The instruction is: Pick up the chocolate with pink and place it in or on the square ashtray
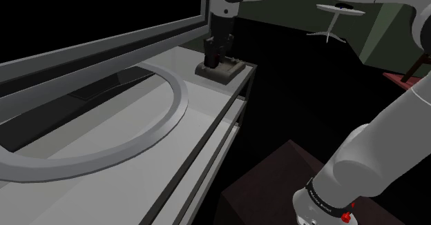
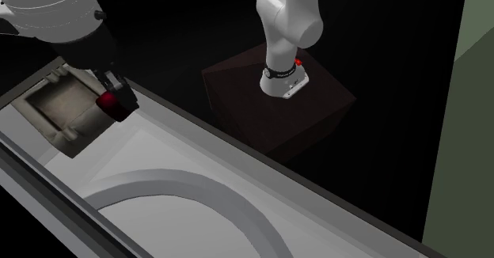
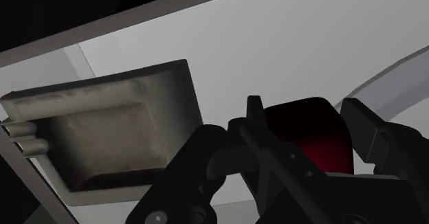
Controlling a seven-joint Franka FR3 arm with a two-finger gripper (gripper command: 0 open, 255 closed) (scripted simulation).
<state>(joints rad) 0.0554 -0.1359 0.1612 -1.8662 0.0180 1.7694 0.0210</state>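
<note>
The chocolate (image 3: pixel 309 137) looks dark red and sits clasped between my two black fingers. My gripper (image 3: pixel 304 107) is shut on it. The square ashtray (image 3: pixel 110 137) is a grey-brown dish with a sunken middle, lying just beside the gripper on the white tabletop. In the shoulder view the gripper (image 1: pixel 216 54) hangs low over the ashtray (image 1: pixel 222 71) at the table's far corner. In the second exterior view the gripper (image 2: pixel 117 104) with a red spot of chocolate (image 2: pixel 106 100) is at the ashtray's (image 2: pixel 51 110) right edge.
A broad grey curved ring (image 1: pixel 162 113) lies on the white tabletop (image 1: pixel 124 168). A raised frame (image 1: pixel 103 47) runs along the back. The table's front edge (image 1: pixel 207 148) drops to black. My dark stand (image 2: pixel 277 98) is below; a small round table (image 1: pixel 337 13) stands far off.
</note>
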